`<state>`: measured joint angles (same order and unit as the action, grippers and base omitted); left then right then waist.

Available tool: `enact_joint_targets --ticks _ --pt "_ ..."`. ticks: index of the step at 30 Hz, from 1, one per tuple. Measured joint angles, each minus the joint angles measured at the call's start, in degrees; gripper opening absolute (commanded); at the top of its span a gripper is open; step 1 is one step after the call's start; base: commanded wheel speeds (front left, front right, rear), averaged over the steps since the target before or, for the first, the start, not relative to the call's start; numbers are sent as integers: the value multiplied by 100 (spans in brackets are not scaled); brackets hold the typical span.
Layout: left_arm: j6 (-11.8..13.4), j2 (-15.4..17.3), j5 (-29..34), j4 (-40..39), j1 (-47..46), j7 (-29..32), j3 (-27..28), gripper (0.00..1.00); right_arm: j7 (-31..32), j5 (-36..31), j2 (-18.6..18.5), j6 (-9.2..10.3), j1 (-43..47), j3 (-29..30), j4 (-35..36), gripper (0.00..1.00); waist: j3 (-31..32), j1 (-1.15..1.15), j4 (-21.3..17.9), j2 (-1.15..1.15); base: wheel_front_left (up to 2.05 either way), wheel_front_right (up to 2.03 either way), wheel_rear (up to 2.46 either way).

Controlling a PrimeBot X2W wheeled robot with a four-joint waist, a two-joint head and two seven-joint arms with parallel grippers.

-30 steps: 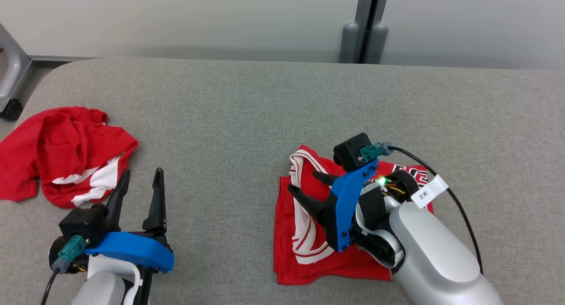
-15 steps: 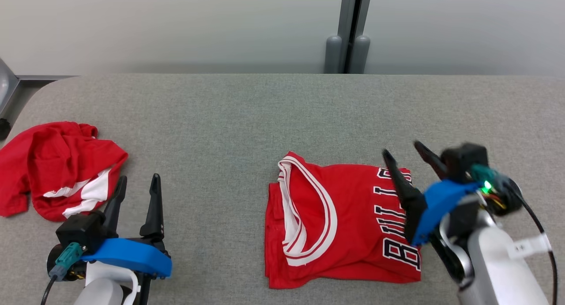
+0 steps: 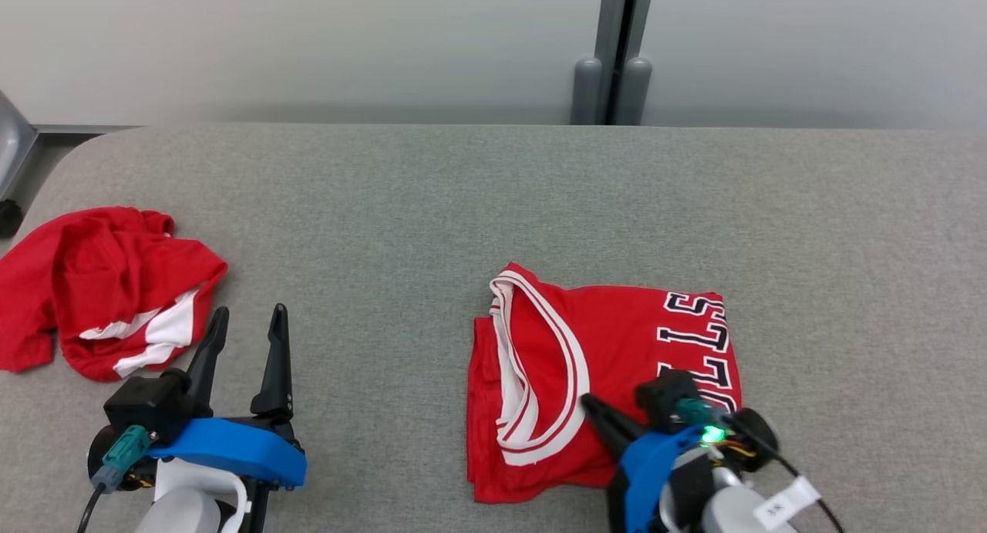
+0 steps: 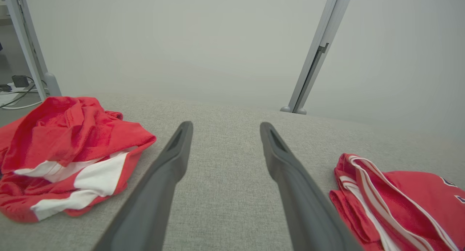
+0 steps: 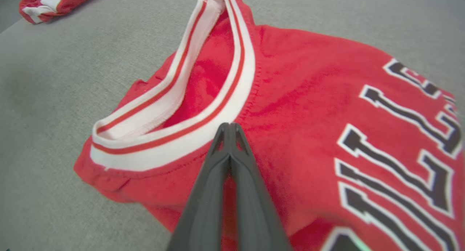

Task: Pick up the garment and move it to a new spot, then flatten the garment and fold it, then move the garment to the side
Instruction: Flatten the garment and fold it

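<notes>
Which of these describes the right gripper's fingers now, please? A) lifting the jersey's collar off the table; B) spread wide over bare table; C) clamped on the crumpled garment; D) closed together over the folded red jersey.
D: the right wrist view shows the right gripper with fingers meeting tip to tip over the folded red jersey.

The folded jersey [image 3: 609, 340] is soft matt red cloth with ribbed white trim. The desk [image 3: 432, 209] wears coarse grey woven fabric. The right gripper [image 5: 229, 126] looks smooth matt dark plastic.
</notes>
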<state>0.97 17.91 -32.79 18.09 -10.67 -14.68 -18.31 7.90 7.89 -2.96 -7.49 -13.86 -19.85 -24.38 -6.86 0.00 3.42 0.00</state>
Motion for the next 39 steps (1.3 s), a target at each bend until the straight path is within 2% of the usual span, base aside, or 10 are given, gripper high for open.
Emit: enact_joint_targets --ticks 6,12,16,19,20,21,24,28,33,39 --pt "-85 -14 0 75 -103 4 -85 100 -92 702 9 0 -604 -1187 -765 0 -31 0 190 0 0 0 0" --pt "-134 -43 0 193 -148 2 -112 100 -35 1328 13 1 -1016 -2053 -1214 0 -83 0 370 0 0 0 0" --pt "-147 -51 0 244 -151 -3 -107 100 -208 1902 14 1 -1187 -2345 -1196 0 -105 0 415 0 0 0 0" --pt "-130 -52 0 250 -151 -5 -85 100 -561 2205 15 1 -1347 -2323 -1078 0 -94 0 385 0 0 0 0" --pt "-123 -48 0 253 -151 -5 -65 100 -706 2252 14 1 -1397 -2269 -1026 43 -83 0 363 0 0 0 0" --pt "-111 -44 0 248 -146 -8 -51 100 -856 2258 14 1 -1440 -2190 -972 100 -70 0 337 0 0 0 0" --pt "-98 -22 -3 235 -96 -13 48 100 -1212 2119 15 1 -1483 -1816 -836 100 -24 0 224 0 0 0 0" --pt "-37 -18 -8 142 63 -22 132 100 -1433 1661 15 1 -1372 -1013 -526 100 59 0 45 0 0 0 0" --pt "53 -16 1 -59 260 -23 229 100 -1350 736 15 0 -690 325 227 100 166 0 -162 0 0 0 0" --pt "152 -25 25 -258 462 -31 282 100 -1148 135 8 1 157 1617 1329 100 280 0 -351 0 0 0 0"
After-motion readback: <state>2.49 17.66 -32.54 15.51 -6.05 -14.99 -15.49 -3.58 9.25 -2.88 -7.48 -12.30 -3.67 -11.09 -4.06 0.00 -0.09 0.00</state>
